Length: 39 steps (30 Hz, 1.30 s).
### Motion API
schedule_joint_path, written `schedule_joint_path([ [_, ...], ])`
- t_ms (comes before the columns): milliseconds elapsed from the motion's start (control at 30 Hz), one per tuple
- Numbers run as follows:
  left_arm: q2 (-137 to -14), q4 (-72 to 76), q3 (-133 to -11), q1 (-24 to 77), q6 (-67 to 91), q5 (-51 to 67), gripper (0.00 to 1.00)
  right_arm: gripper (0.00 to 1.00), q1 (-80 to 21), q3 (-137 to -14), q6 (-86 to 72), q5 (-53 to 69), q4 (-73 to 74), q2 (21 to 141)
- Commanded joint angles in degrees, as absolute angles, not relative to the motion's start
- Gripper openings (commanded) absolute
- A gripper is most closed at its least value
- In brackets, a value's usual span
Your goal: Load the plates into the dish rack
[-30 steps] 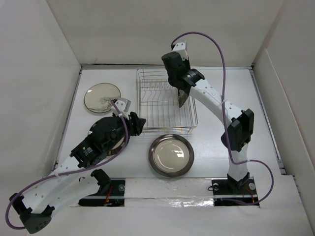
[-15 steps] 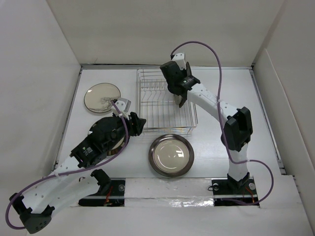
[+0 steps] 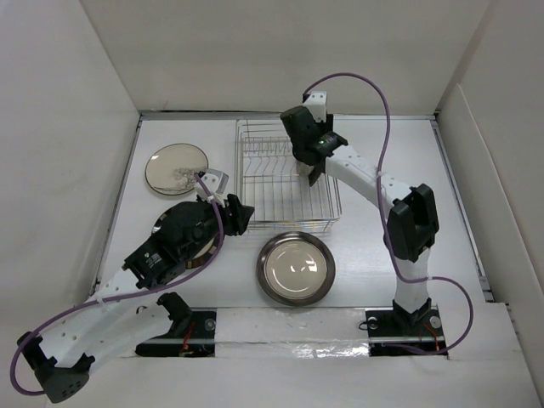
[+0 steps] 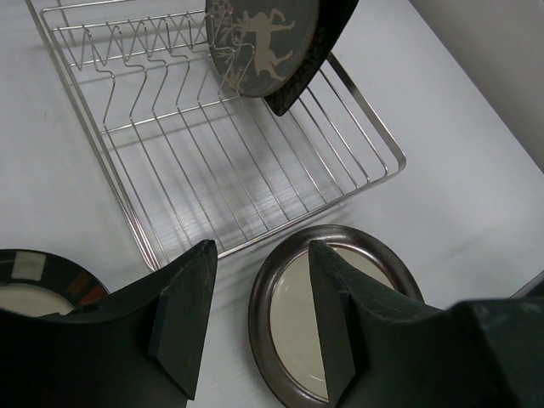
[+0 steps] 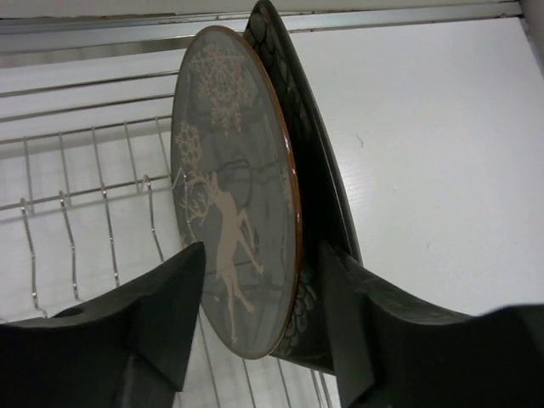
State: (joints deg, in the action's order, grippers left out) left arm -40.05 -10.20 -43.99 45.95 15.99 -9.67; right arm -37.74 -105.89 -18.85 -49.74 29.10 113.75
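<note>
The dish rack stands at the back middle of the table. Two plates stand on edge in its right part: the grey round one with a white deer and, right behind it, the dark floral one. My right gripper is open and straddles both, with a gap at the deer plate's face. In the left wrist view both lean together. My left gripper hangs open over the table beside the cream plate with a brown rim, holding nothing.
A small round plate lies at the back left. Another dark-rimmed round plate lies mostly hidden beneath my left arm. The cream plate lies just in front of the rack. White walls close in on three sides.
My right gripper has opened around the plates it was shut on, and has moved down toward the rack. The left arm has barely moved.
</note>
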Motion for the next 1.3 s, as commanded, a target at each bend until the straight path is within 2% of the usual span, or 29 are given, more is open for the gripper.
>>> schedule_joint_path([
  [0, -40.25, -8.88, -44.30, 45.70, 16.44, -8.88, 0.44, 0.64, -38.67, -106.17, -20.30, -49.40, 25.84, 108.38],
  [200, -40.25, -8.88, -44.30, 45.70, 16.44, -8.97, 0.44, 0.77, -38.67, -101.53, -20.48, -40.89, 23.04, 98.38],
  [300, -40.25, -8.97, -44.30, 45.70, 16.35, -8.96, 0.44, 0.77, -39.19, -94.51, -19.87, -36.23, 19.26, 90.91],
  [333, -40.08, -8.96, -44.30, 45.70, 16.35, -9.23, 0.44, 0.73, -39.20, -88.39, -20.21, -34.21, 18.29, 84.88],
  [367, -39.99, -8.70, -44.30, 45.70, 16.43, -9.49, 0.44, 0.38, -39.81, -85.02, -20.65, -32.88, 17.32, 81.60],
  [433, -40.17, -8.70, -44.21, 45.70, 16.44, -9.23, 0.44, 0.00, -39.81, -73.90, -22.67, -26.41, 16.79, 74.74],
  [467, -40.34, -8.88, -44.30, 45.70, 16.44, -9.05, 0.44, 0.00, -39.81, -70.00, -23.63, -23.67, 16.87, 68.09],
  [633, -41.31, -8.35, -44.56, 45.70, 16.26, -8.96, 0.44, 0.00, -40.34, -51.97, -36.19, -9.27, 25.65, 52.58],
  [700, -42.01, -8.61, -44.65, 45.70, 16.17, -8.96, 0.44, 0.09, -40.86, -43.71, -42.41, -5.56, 28.21, 46.19],
  [733, -42.10, -8.79, -44.82, 45.70, 16.17, -9.05, 0.44, 0.17, -40.87, -41.07, -44.19, -2.23, 28.39, 44.23],
  [767, -42.10, -8.70, -44.82, 45.70, 16.17, -9.23, 0.44, 0.41, -40.87, -38.87, -45.86, -1.33, 29.61, 42.47],
  [867, -41.92, -8.79, -44.82, 45.70, 16.26, -10.81, 0.44, 0.70, -40.87, -31.48, -50.53, 2.63, 30.76, 37.62],
  [967, -41.84, -8.97, -44.74, 45.70, 16.26, -11.69, 0.44, 0.75, -39.55, -26.38, -50.98, 7.36, 27.53, 37.61],
  [1167, -42.27, -9.31, -44.65, 45.70, 16.26, -12.66, 0.44, 0.76, -38.50, -16.82, -51.50, 17.45, 12.53, 42.96],
  [1267, -42.54, -9.14, -44.74, 45.70, 16.35, -12.92, 0.44, 0.75, -37.97, -13.20, -53.70, 18.11, 6.88, 45.43],
])
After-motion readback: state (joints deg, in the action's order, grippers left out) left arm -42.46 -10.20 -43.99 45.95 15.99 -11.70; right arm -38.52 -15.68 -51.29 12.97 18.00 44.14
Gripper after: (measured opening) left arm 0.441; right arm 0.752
